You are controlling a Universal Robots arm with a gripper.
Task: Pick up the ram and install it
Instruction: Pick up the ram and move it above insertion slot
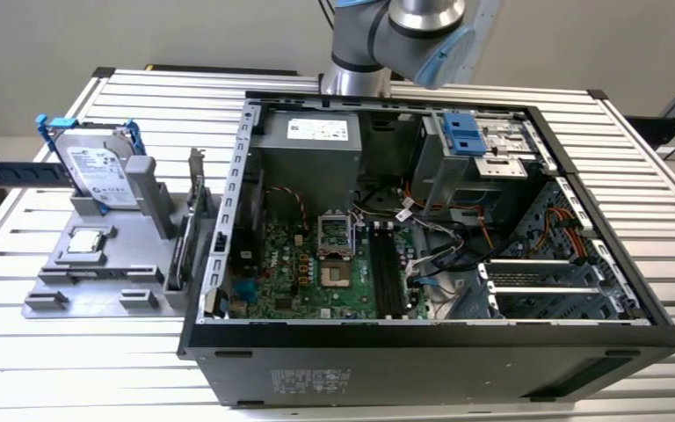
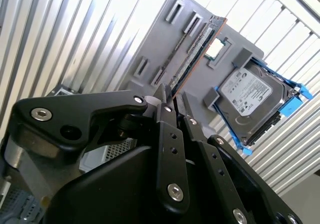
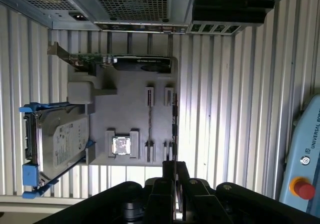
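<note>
The tabletop (image 1: 80, 378) is formed of ribbed, bright metal slats. The holder (image 1: 127, 265) is moulded in matt grey plastic. The end effector (image 2: 173, 97) is finished in smooth matt black.

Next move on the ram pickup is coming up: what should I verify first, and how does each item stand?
1. Ram lifted out of the gray holder: ok.
2. Tool in line with the ram in the first wrist view: ok.
3. Hard drive apart from the ram: ok.
4. Tool touching the ram: ok.
5. Motherboard memory slots empty: ok.
6. Cables clear of those slots: cannot tell.
</note>
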